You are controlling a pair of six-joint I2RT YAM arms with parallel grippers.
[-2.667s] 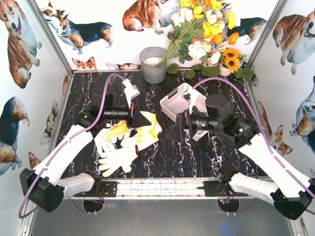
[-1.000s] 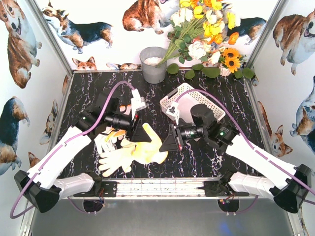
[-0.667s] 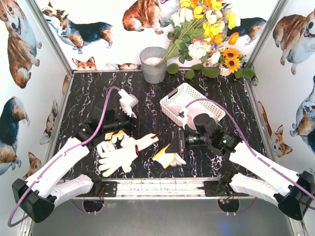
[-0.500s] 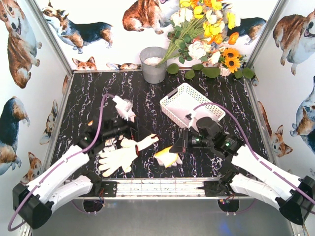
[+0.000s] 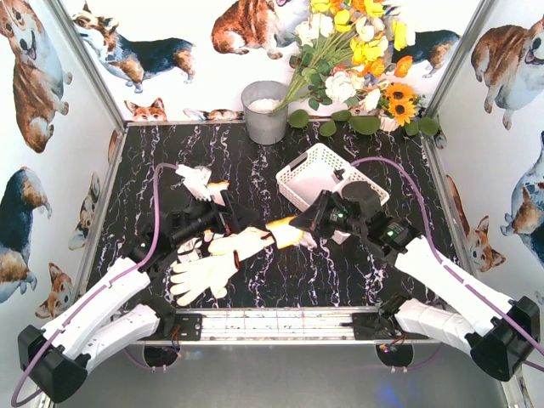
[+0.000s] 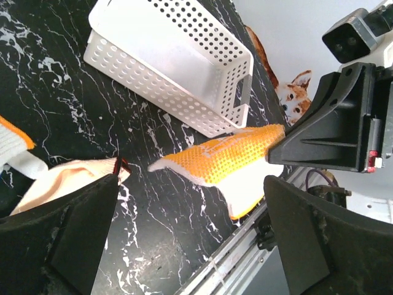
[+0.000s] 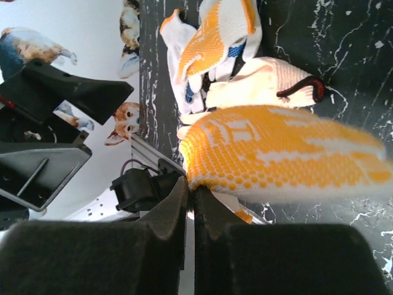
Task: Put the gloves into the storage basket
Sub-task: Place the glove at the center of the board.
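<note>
Right gripper [image 5: 311, 223] clamped on one end of yellow-palmed glove [image 5: 285, 231], which sags in the air just beside the storage basket [image 5: 297, 162], at its near corner. Left gripper [image 5: 219, 223] spread, empty, over the other gloves [image 5: 208, 268], well left of the basket. Likely light, floppy knit; pinch a cuff or bunched fabric.

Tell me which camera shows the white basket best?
The left wrist view: the storage basket shows close, nearly whole, its inside empty. The top view shows it small, the right arm hiding part. The right wrist view misses it.
</note>
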